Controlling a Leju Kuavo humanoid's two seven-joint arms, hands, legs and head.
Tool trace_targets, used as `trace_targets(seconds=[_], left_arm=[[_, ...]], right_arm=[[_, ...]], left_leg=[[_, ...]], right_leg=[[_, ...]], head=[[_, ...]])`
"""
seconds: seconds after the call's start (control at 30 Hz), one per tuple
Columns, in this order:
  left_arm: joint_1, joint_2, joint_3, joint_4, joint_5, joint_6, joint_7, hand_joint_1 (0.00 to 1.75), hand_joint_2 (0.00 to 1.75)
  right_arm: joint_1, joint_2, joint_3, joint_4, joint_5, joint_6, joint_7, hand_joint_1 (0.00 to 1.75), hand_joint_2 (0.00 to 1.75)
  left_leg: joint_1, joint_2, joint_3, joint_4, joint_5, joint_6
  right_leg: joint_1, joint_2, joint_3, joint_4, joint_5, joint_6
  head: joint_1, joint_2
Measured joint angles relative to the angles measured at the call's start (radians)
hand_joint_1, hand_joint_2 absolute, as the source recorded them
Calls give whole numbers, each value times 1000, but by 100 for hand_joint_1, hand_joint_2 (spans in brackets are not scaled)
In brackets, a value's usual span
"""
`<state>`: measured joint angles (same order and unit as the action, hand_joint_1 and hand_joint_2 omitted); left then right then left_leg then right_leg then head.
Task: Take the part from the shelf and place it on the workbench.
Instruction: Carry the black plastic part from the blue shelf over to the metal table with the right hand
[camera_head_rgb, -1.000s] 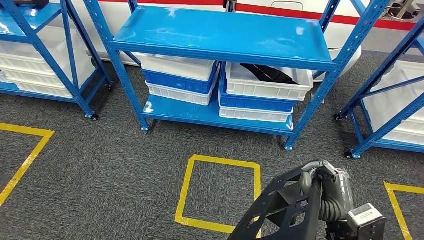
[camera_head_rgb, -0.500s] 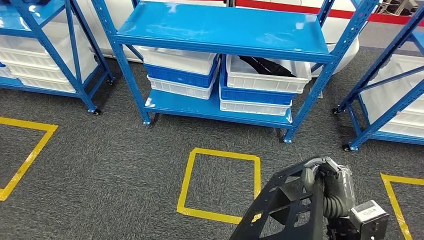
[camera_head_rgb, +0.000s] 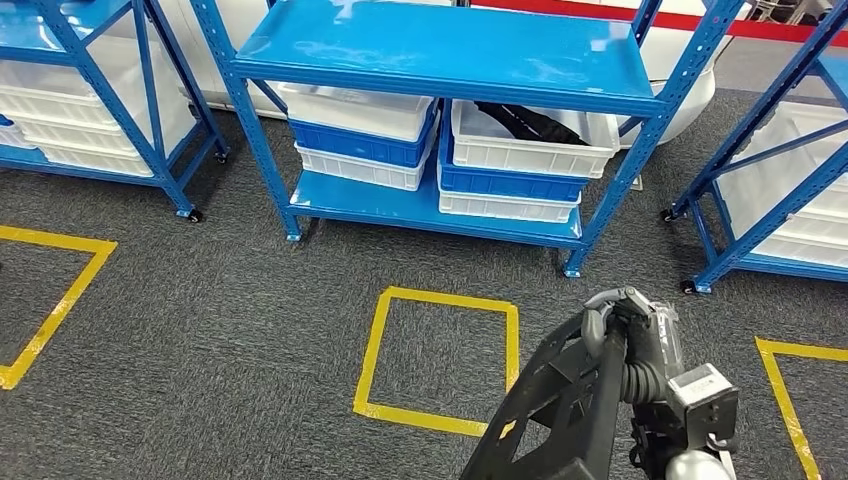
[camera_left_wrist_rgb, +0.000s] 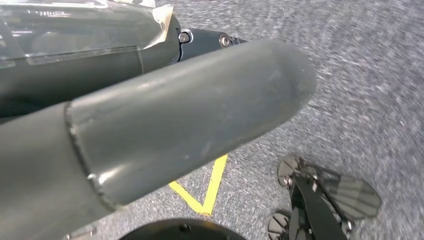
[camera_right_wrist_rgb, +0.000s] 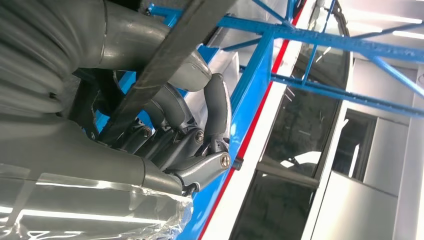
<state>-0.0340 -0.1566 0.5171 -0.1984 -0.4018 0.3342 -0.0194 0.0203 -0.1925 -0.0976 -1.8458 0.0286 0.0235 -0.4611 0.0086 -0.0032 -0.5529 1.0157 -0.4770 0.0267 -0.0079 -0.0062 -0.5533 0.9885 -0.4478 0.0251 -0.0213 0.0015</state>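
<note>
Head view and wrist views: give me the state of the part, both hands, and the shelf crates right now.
Black part: held off the floor, tilted.
Right hand: fingers curled over the part's edge, gripping it.
Left hand: holding nothing that shows; fingers' pose unclear.
Top right crate: on the lower shelf, another black part inside.

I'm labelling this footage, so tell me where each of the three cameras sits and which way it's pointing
Head view: high on the body, looking forward and down at the blue shelf and carpet; right hand gripping the black part.
Left wrist view: behind the left hand, facing the carpet.
Right wrist view: behind the right hand, facing the shelf frame.
Shared: head and right wrist views both show the held part and shelf.
</note>
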Motion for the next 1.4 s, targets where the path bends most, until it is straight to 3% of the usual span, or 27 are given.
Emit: trace_targets(seconds=[0.07,0.13,0.2,0.23,0.27,0.3,0.37,0.4,0.47,0.5,0.57,0.6,0.67,0.73,0.77,0.8,0.9,0.97,1.1,1.17,1.23,1.27,1.3,1.33,1.4], left_arm=[[0,-4,6,0,3,2,-4,0,0],[0,-6,9,0,2,2,-7,0,0],[0,-7,12,0,2,2,-8,0,0],[1,-8,14,0,2,2,-8,0,0],[1,-8,16,0,2,2,-8,0,0],[2,-8,18,0,3,2,-9,0,0],[2,-10,22,0,4,4,-10,0,0],[2,-11,24,0,5,5,-11,0,0],[2,-12,26,0,5,8,-12,0,0],[2,-13,27,0,6,9,-12,0,0],[3,-13,30,0,9,11,-13,0,0],[3,-14,33,0,11,12,-14,0,0],[4,-14,38,0,12,13,-19,0,0],[4,-14,41,0,12,13,-24,0,0],[5,-14,41,0,12,13,-26,0,0],[5,-14,42,0,11,12,-28,0,0],[5,-12,42,0,6,6,-32,0,0],[5,-11,42,0,4,2,-36,0,0],[6,-11,45,0,1,-4,-44,0,0],[6,-11,46,0,0,-7,-45,0,0],[6,-11,47,0,-1,-9,-46,0,0],[6,-12,47,0,-2,-10,-46,0,0],[6,-12,48,0,-4,-11,-46,0,0],[6,-12,48,0,-6,-13,-46,0,0],[6,-12,49,0,-8,-16,-46,0,0]], right_arm=[[-28,-1,9,26,0,2,0,175,175],[-49,-2,17,47,0,0,1,175,175],[-60,-1,24,62,0,-5,3,175,175],[-62,0,28,68,1,-9,5,175,175],[-63,1,31,72,2,-12,7,175,175],[-66,1,35,76,5,-14,9,175,175],[-75,3,43,83,8,-16,11,175,175],[-81,4,47,86,10,-17,12,175,175],[-90,5,51,91,11,-17,13,175,175],[-92,5,52,94,12,-18,13,175,175],[-99,6,55,99,12,-19,13,175,175],[-104,7,58,102,12,-19,13,175,175],[-116,7,61,109,11,-19,13,175,175],[-124,5,63,120,8,-20,13,175,175],[-125,4,63,126,6,-20,13,175,175],[-126,2,63,131,3,-21,14,175,175],[-129,-4,63,141,-4,-24,13,175,175],[-133,-9,63,144,-6,-28,13,175,175],[-133,-15,64,145,-8,-37,12,175,175],[-131,-19,63,146,-8,-43,11,175,175],[-126,-21,61,146,-8,-47,11,175,175],[-122,-22,61,146,-8,-48,11,175,175],[-118,-23,61,146,-8,-49,11,175,175],[-114,-24,60,146,-8,-50,11,175,175],[-110,-29,56,146,-8,-51,10,175,175]], left_leg=[[0,2,-5,-10,15,19],[2,4,-14,-18,30,36],[1,4,-30,-18,41,41],[0,4,-38,-18,47,40],[0,3,-45,-18,52,39],[1,3,-51,-17,57,36],[1,3,-59,-15,66,28],[-1,3,-62,-14,70,22],[-4,3,-66,-12,77,10],[-5,3,-68,-13,82,4],[0,2,-75,-5,77,-8],[2,1,-85,15,58,-13],[4,1,-126,117,-18,-20],[4,0,-173,252,-88,-24],[5,1,-178,285,-100,-24],[4,1,-164,278,-94,-23],[3,0,-33,84,-26,-11],[-3,-1,14,2,-6,-1],[-7,2,5,-14,18,24],[-3,5,-7,-23,35,36],[-4,6,-28,-23,49,41],[-4,6,-39,-23,56,39],[-4,6,-49,-22,64,37],[-3,6,-58,-21,71,35],[-3,5,-71,-18,83,26]], right_leg=[[0,0,-13,11,-7,10],[-3,1,-50,91,-58,7],[-6,2,-104,225,-125,3],[-7,2,-121,274,-145,6],[-8,2,-118,285,-148,12],[-9,2,-93,256,-136,21],[-15,2,-3,108,-93,35],[-13,3,33,42,-75,36],[-8,5,56,-13,-58,25],[-2,6,51,-9,-53,18],[-10,5,47,-9,-42,1],[-14,4,45,-9,-36,-10],[-15,1,35,-9,-22,-27],[-9,0,20,-8,-12,-33],[-7,0,13,-6,-7,-33],[-5,0,6,-5,-4,-32],[-2,1,-5,2,4,-24],[1,1,-9,5,9,-15],[2,1,-26,17,9,6],[1,3,-63,94,-44,2],[-3,4,-115,229,-117,-4],[-4,4,-128,276,-139,-2],[-6,4,-121,288,-146,4],[-8,4,-92,255,-137,13],[-15,3,7,106,-103,28]], head=[[0,0],[4,0],[9,0],[9,0],[9,0],[10,0],[10,0],[9,0],[8,0],[7,0],[6,0],[6,0],[3,0],[2,0],[2,0],[2,0],[2,0],[3,0],[4,0],[7,0],[11,0],[11,0],[11,0],[12,0],[12,0]])
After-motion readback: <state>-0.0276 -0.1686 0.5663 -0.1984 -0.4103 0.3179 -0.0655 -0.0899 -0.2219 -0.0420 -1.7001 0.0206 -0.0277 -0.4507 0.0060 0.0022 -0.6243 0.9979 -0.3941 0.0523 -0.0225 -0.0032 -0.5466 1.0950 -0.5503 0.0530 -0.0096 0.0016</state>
